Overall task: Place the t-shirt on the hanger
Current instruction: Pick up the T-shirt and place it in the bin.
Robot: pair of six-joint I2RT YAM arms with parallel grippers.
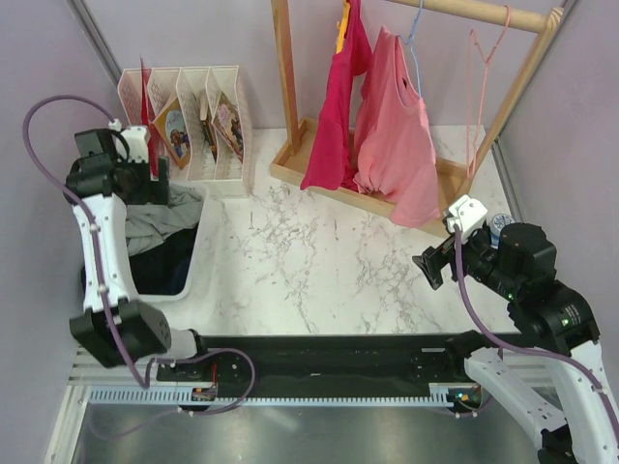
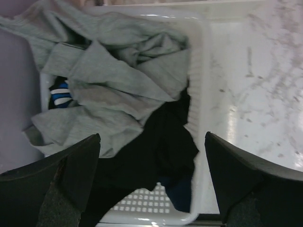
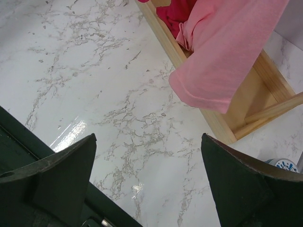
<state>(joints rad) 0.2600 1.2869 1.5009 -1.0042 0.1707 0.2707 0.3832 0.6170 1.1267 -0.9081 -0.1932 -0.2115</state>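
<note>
The grey t-shirt lies crumpled in a white basket at the left, on top of a black garment. In the left wrist view the t-shirt fills the basket's far part and the black garment lies nearer. My left gripper hangs open and empty above the basket; its jaws stand wide apart. The salmon-pink hanger hangs empty on the rack's rail at the right. My right gripper is open and empty above the table, in front of the rack.
A wooden clothes rack stands at the back, with a magenta garment and a light pink shirt on a light blue hanger. The pink shirt's hem hangs over the rack base. White file holders stand at the back left.
</note>
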